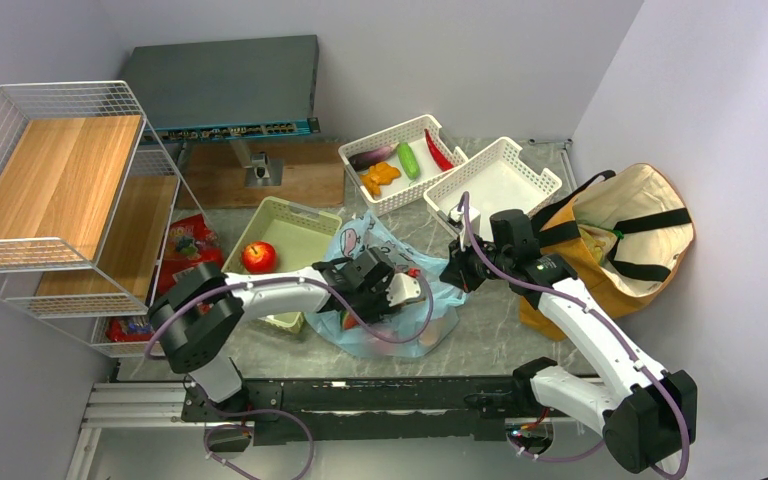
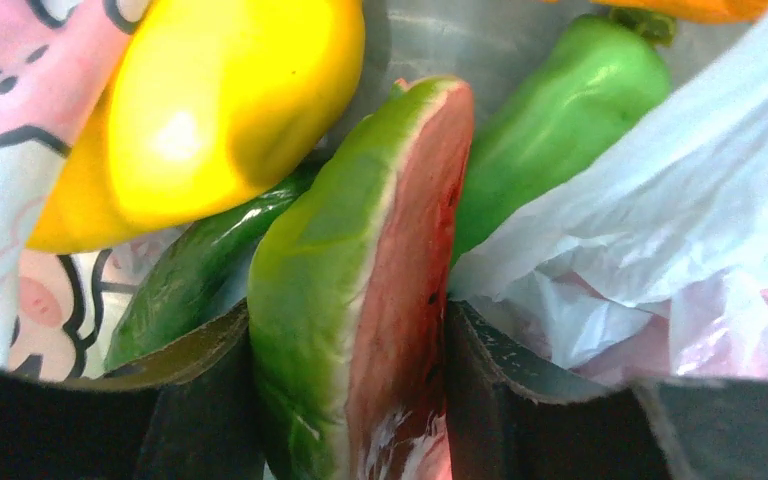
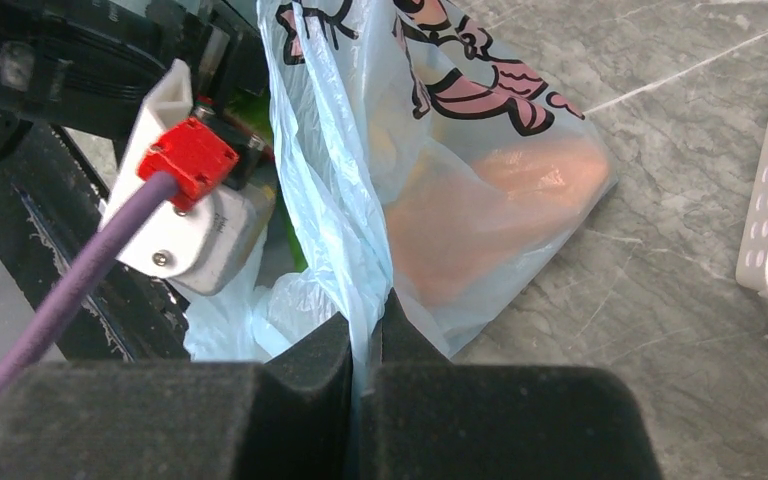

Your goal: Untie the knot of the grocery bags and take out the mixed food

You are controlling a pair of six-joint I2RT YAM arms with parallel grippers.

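Observation:
The light-blue bag (image 1: 365,238) lies open mid-table. My left gripper (image 1: 352,312) reaches into it and is shut on the watermelon slice (image 2: 360,280), which is pinched between both pads (image 2: 190,400). Around it lie the yellow mango (image 2: 220,110), green pepper (image 2: 560,110), dark green cucumber (image 2: 190,280) and an orange carrot tip (image 2: 700,8). My right gripper (image 1: 457,272) is shut on a bunched strip of the bag's edge (image 3: 340,190) and holds it up. The mustard tote (image 1: 630,220) stands open at the right. A red apple (image 1: 258,257) lies in the pale-green basket (image 1: 300,225).
A white basket (image 1: 430,130) at the back holds an eggplant, a cucumber, a chili and orange pieces. Another white basket (image 1: 500,180) stands beside it. A wire shelf (image 1: 50,190) stands at the left, with red snack packs (image 1: 188,245) on its lower level.

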